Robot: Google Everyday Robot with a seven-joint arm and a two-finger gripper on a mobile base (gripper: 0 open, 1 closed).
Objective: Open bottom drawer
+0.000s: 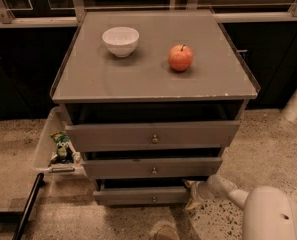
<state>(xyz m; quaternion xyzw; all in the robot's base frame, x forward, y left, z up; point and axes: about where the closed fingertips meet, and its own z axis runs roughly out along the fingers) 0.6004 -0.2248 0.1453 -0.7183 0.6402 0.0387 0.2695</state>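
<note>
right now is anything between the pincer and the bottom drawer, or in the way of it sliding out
Nothing visible does. The pincer is at the right end of the bottom drawer, and no object shows in its path outward.

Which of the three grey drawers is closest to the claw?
The bottom drawer, the lowest one with the slimmest front. The claw sits at its right end, while the middle drawer and the top drawer are higher up.
</note>
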